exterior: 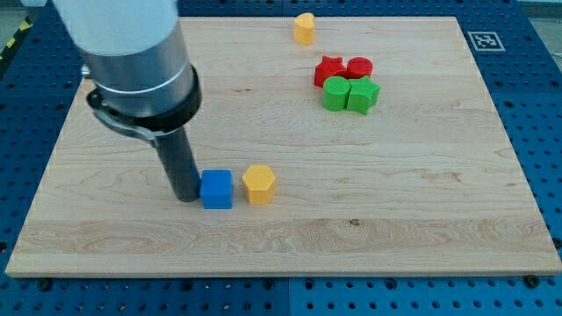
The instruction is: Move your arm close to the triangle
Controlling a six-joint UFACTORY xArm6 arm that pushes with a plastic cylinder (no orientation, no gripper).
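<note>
Triangle unclear: two yellow (259, 184) (304, 28), two red (329, 70) (359, 68), two green (335, 94) (362, 95), one blue cube (217, 189) touching my tip (186, 197); jaws unseen.

The arm (132, 53) is cut off by the view's top edge, so only its lower housing and rod show. The table (290, 246) loses its lower left corner at the view's left edge. The marker (486, 40) at the table's top right is too small to read.

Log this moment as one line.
my tip: touching blue cube on its left | yellow hexagon: right of cube | triangle: none discernible
</note>
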